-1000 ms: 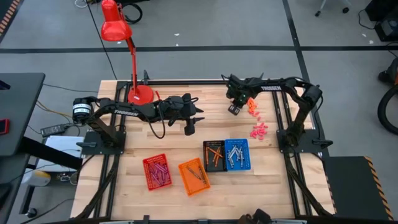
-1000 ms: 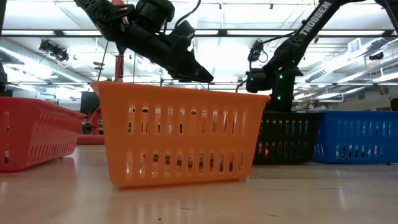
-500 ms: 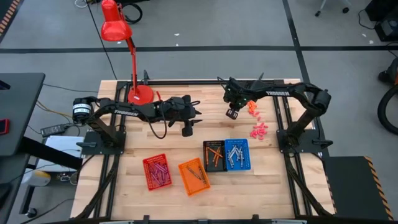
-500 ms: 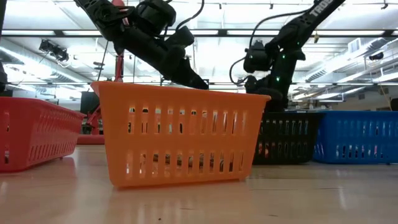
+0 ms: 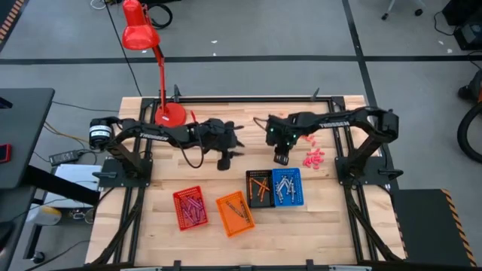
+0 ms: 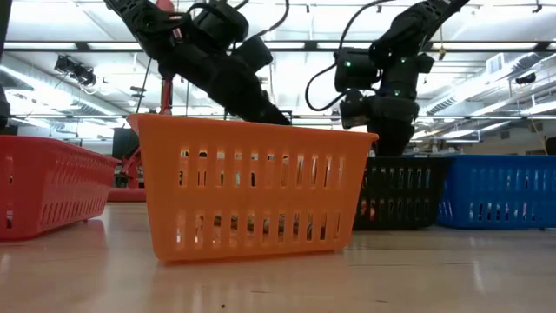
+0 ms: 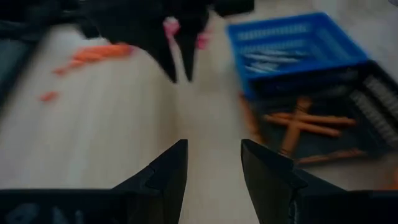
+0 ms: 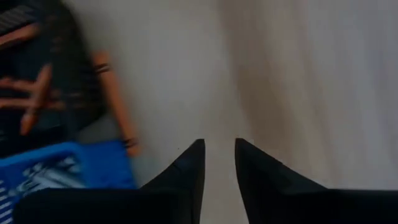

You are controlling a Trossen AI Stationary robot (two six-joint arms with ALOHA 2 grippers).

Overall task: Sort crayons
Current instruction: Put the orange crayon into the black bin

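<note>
My right gripper (image 5: 280, 158) hangs open, pointing down, just beyond the far wall of the black basket (image 5: 248, 188), which holds orange crayons (image 5: 260, 184). One orange crayon (image 8: 117, 102) shows beside that basket's far wall, apart from my fingers; whether it lies on the table, I cannot tell. The blue basket (image 5: 300, 188) next to it holds silvery crayons (image 7: 273, 59). Loose pink crayons (image 5: 313, 158) lie on the table at the right. My left gripper (image 5: 224, 160) stands open at mid-table, left of the right one, with nothing between its fingers (image 7: 171, 168).
A red basket (image 5: 179, 209) and an orange basket (image 5: 223, 203) stand near the front edge, each with crayons inside. A red desk lamp (image 5: 167, 113) stands at the far left. Loose orange crayons (image 7: 93, 55) lie on the far side. Bare wood lies between the two grippers.
My right gripper has swung from the loose crayons at the far right toward the table's near edge and now hangs by the black basket's far wall.
</note>
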